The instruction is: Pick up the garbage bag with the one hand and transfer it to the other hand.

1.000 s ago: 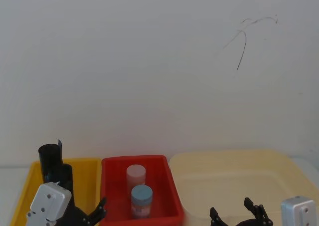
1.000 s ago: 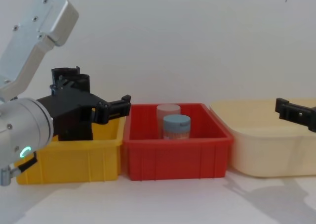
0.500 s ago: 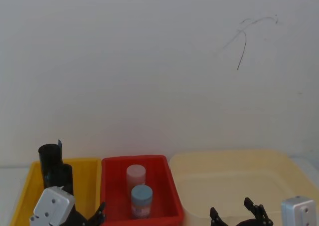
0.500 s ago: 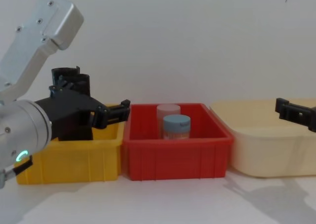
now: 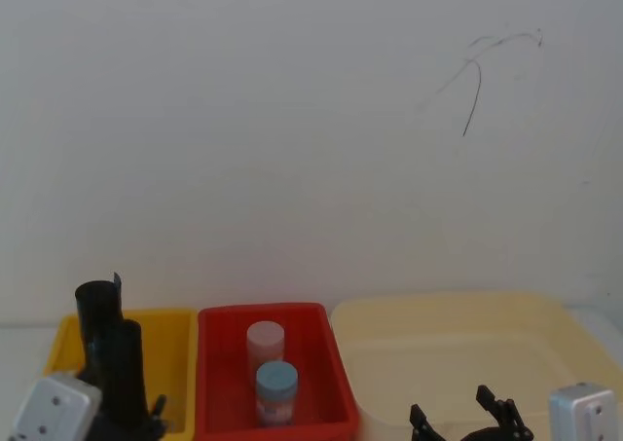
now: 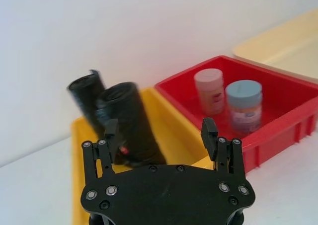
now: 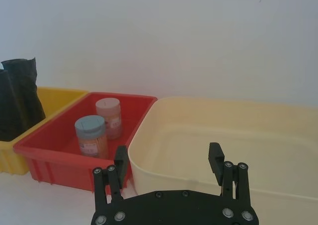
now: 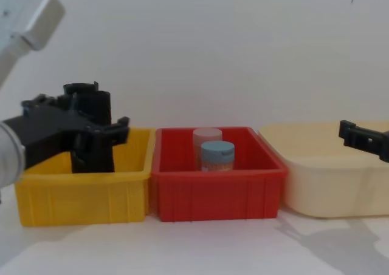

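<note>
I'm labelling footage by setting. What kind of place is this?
Probably a robot test bench: a yellow plastic bin, red plastic bin and cream plastic tub in a row against a bare white wall, with the black left gripper and right gripper open.

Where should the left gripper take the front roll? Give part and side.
Grip the front roll by its upper half, clear above the yellow bin rim, jaws either side of the cylinder. Come in level from the robot's side: the second roll stands close behind, and the open left gripper faces it.
</note>
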